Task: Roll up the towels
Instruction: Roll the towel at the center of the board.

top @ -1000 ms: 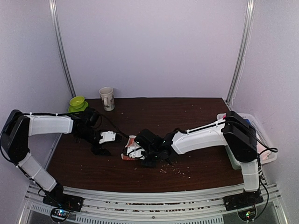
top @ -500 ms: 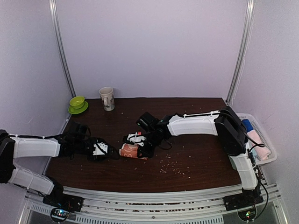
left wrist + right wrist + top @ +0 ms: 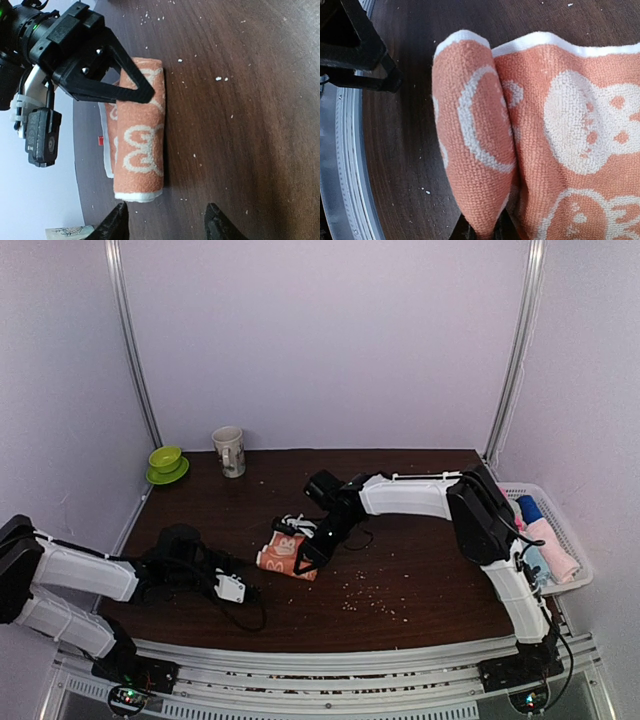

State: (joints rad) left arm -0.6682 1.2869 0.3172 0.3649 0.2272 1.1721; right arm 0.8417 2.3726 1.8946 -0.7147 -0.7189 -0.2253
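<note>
orange bunny towel (image 3: pixel 140 150): partly rolled, table (image 3: pixel 430 540) centre | right claw (image 3: pixel 308 548): clamped on rolled fold, likely keeping the roll tight | left claw (image 3: pixel 166 217): apart, empty, near-left of towel

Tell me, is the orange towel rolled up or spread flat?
Only partly rolled: the orange towel forms a tube at one edge, with a broad flat part alongside.

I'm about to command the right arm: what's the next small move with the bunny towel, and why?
Probably have the right gripper roll its pinched fold on over the flat part. The orange towel is only partly rolled, with bunny faces lying flat beside the roll. The left gripper hangs open, apart from it.
</note>
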